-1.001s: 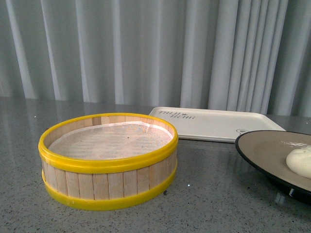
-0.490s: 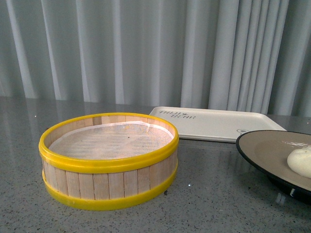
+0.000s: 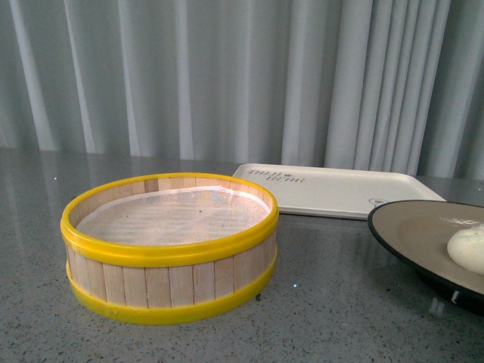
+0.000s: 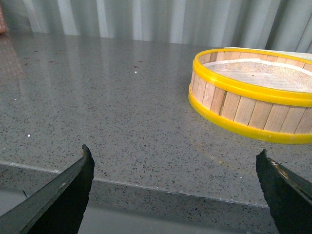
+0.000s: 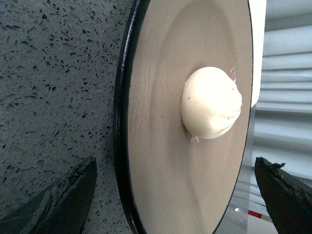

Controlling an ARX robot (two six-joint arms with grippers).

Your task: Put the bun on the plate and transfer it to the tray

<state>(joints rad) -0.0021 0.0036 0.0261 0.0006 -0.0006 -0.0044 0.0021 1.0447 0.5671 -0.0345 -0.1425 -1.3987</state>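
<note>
The white bun (image 3: 470,250) lies on the beige plate with a black rim (image 3: 401,249) at the right edge of the front view. In the right wrist view the bun (image 5: 210,103) sits near the middle of the plate (image 5: 156,146). My right gripper (image 5: 175,195) is open, one fingertip on each side of the plate's near part, apart from it. The cream tray (image 3: 333,193) lies behind the plate. My left gripper (image 4: 175,185) is open and empty over the counter's front edge. Neither gripper shows in the front view.
A yellow-rimmed wooden steamer basket (image 3: 170,246) with a white liner stands on the grey speckled counter (image 3: 318,318), left of the plate; it also shows in the left wrist view (image 4: 253,95). Grey curtains (image 3: 227,76) hang behind.
The view has shifted slightly: the steamer basket and the plate sit marginally higher in the frame. The bun stays on the plate.
</note>
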